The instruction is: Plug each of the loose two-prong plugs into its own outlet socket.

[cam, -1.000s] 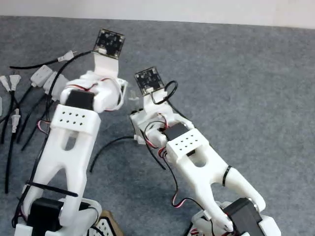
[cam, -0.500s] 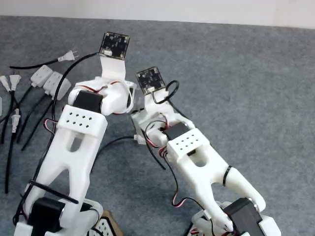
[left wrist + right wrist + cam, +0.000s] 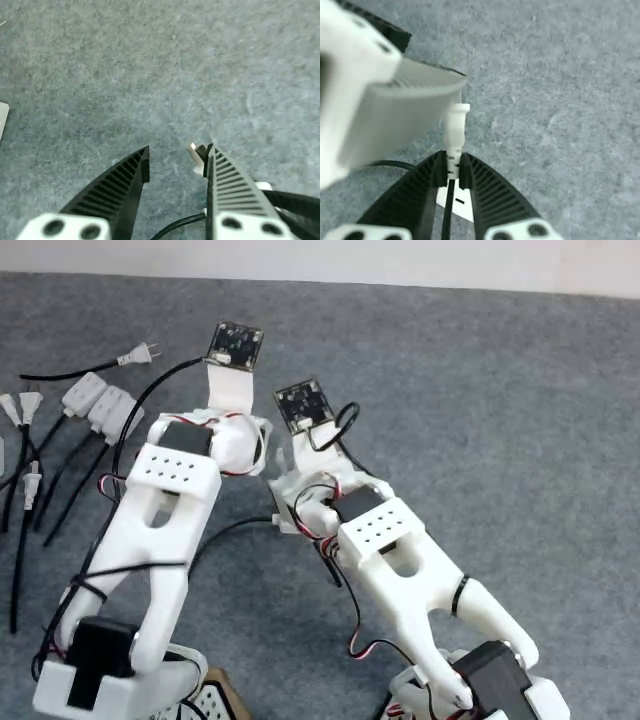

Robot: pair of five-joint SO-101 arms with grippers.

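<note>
My right gripper [image 3: 452,162] is shut on a white two-prong plug [image 3: 456,125], its prongs pointing away from the wrist and its black cable [image 3: 447,200] running back between the fingers. My left gripper [image 3: 177,151] stands open just above the grey carpet, right beside that plug [image 3: 196,152], whose tip shows against one finger. In the high view both wrists meet mid-table, left arm [image 3: 172,472] beside right arm [image 3: 380,530]. Three white outlet sockets [image 3: 100,400] and several loose plugs [image 3: 20,405] with black cables lie at the far left.
Another plug [image 3: 140,353] on a black cable lies at the back left. A black cable [image 3: 225,532] trails on the carpet between the arms. The left arm's white housing [image 3: 380,100] sits close in front of the right wrist camera. Open carpet [image 3: 520,420] spreads to the right.
The left arm has lowered its gripper beside the right gripper. The right arm has kept still, holding its plug.
</note>
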